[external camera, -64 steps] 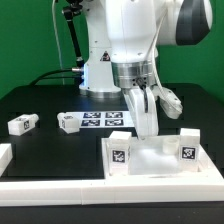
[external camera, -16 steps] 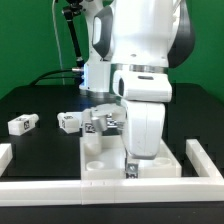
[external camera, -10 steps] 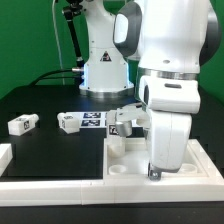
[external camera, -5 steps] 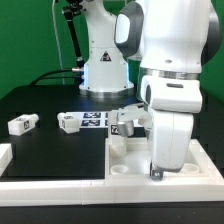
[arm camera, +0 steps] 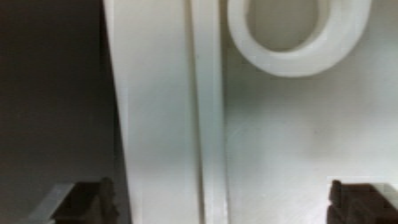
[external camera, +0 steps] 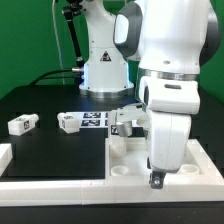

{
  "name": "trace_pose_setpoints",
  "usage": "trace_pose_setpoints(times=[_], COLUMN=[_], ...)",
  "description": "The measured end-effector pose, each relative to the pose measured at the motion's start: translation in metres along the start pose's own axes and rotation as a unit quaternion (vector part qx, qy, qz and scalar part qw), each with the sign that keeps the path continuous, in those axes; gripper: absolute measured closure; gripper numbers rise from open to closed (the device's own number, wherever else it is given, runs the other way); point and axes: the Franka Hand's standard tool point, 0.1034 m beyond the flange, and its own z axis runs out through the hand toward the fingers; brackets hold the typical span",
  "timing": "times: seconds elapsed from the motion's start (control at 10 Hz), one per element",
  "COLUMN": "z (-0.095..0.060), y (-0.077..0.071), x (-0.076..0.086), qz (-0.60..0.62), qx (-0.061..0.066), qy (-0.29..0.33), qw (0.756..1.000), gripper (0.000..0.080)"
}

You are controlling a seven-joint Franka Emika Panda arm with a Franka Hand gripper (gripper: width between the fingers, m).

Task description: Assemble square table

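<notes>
While hanging over tabletop (external camera: 125,158) edge | claw (external camera: 156,181) spread wide, fingers (arm camera: 80,203) astride raised rim (arm camera: 205,150), gripping nothing | leg blocks (external camera: 21,124) (external camera: 67,122) apart on black table (external camera: 50,150).

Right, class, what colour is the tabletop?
The tabletop is white, clearest in the exterior view.

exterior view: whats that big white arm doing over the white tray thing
The Panda arm's pincer hangs open over the front rim of the large white plastic square table top, its fingers astride the rim without gripping it. A small white tagged leg block and a second leg block lie loose on the black table, at the exterior view's left.
</notes>
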Motion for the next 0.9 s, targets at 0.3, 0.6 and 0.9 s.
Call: trace_pose_setpoints(times=[0.3, 0.6, 0.9], z=[0.001, -0.002, -0.074], y=[0.0, 0.001, -0.013], x=[-0.001, -0.005, -0.046], qz=[0.001, 0.004, 0.042], qx=[0.0, 0.002, 0.03], qy=[0.0, -0.002, -0.018], qw=[1.0, 1.0, 0.999], gripper=[0.0151, 0.015, 0.015])
